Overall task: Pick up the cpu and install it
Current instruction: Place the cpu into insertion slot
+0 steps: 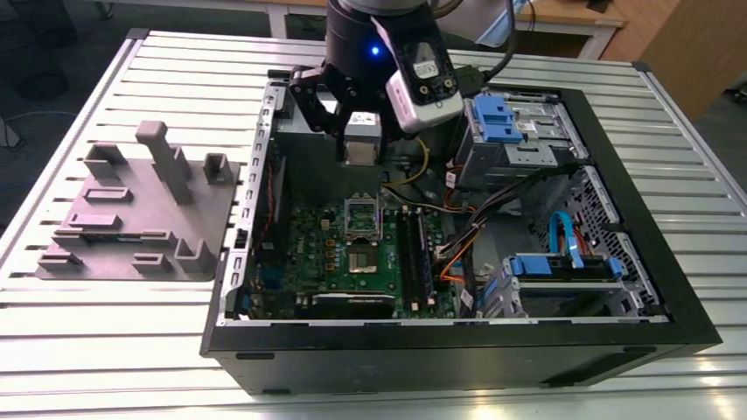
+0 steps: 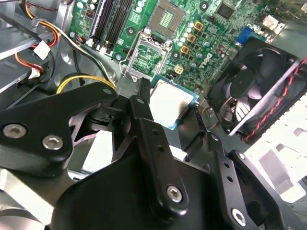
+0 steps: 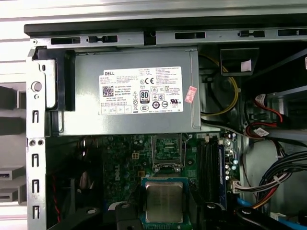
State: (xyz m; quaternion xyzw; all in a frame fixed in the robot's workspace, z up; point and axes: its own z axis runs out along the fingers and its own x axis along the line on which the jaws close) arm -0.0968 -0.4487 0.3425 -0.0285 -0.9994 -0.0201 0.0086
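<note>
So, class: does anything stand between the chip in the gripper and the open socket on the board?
Nothing visible does. The gripper holds the chip above the board, and the socket lies open, its metal frame flipped back. The cables run off to the exterior view's right.

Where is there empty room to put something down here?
The slatted table is bare between the grey plate and its near edge, and behind the plate too. A bare strip also runs along the case on the exterior view's right. Inside the case is crowded: cables, drive cages, and the gripper holding the cpu.
</note>
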